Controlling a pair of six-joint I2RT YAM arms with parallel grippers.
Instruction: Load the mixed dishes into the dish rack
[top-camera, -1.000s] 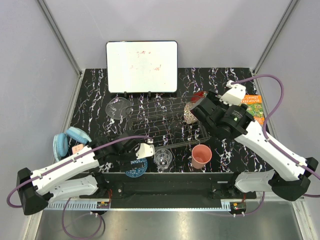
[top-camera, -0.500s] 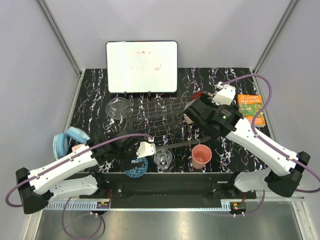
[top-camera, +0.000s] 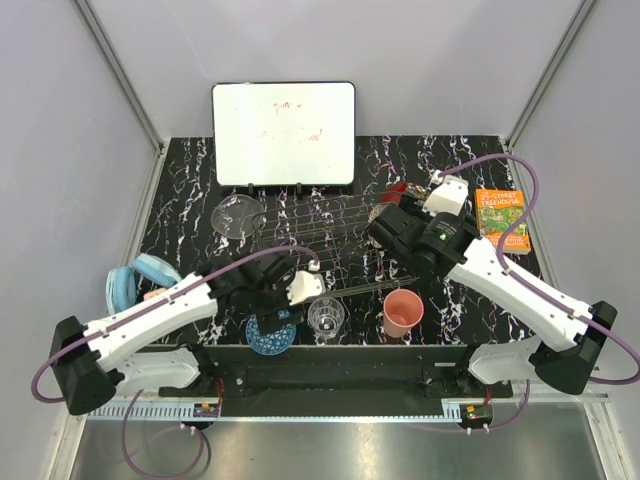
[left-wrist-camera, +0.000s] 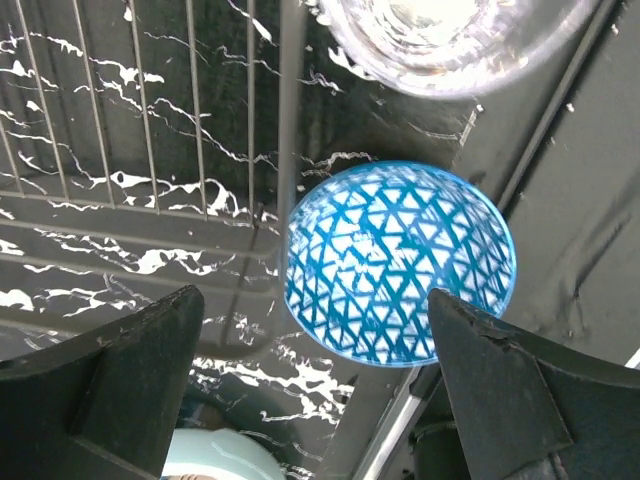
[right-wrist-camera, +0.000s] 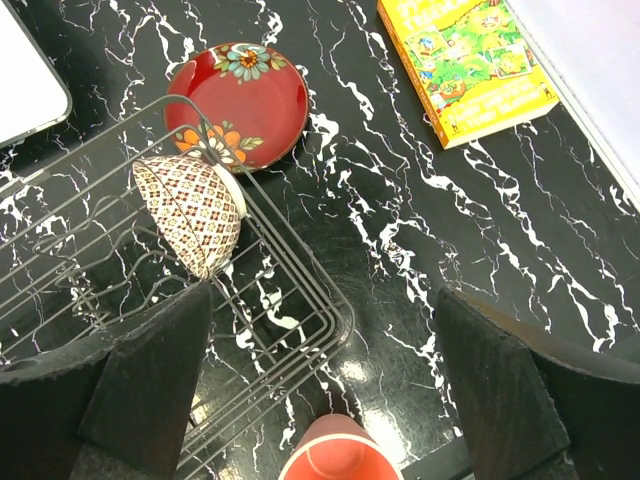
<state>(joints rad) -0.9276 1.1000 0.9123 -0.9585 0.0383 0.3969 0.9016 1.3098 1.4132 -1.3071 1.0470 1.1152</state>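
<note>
My left gripper (top-camera: 270, 308) is open and empty, hovering above the blue mosaic bowl (left-wrist-camera: 400, 265), which stands on the table at the rack's near edge (top-camera: 272, 336). The clear glass tumbler (left-wrist-camera: 450, 40) stands just right of it (top-camera: 326, 317). My right gripper (right-wrist-camera: 320, 390) is open and empty, high over the dish rack's right near corner (right-wrist-camera: 300, 300). The beige netted-pattern bowl (right-wrist-camera: 192, 212) lies on its side in the rack. The red patterned plate (right-wrist-camera: 237, 100) sits on the table behind the rack. The pink cup (right-wrist-camera: 340, 455) stands near the front edge (top-camera: 403, 312). The glass plate (top-camera: 238, 215) lies on the table left of the rack.
The white whiteboard (top-camera: 284, 133) stands behind the rack (top-camera: 320, 245). The orange book (right-wrist-camera: 465, 65) lies at the right (top-camera: 502, 215). The light blue headphones (top-camera: 135, 280) lie at the left, also in the left wrist view (left-wrist-camera: 215, 460). A black rail runs along the near table edge.
My left arm has swung right and forward, bringing its gripper over the blue bowl. My right arm has come down a little above the rack's right end.
</note>
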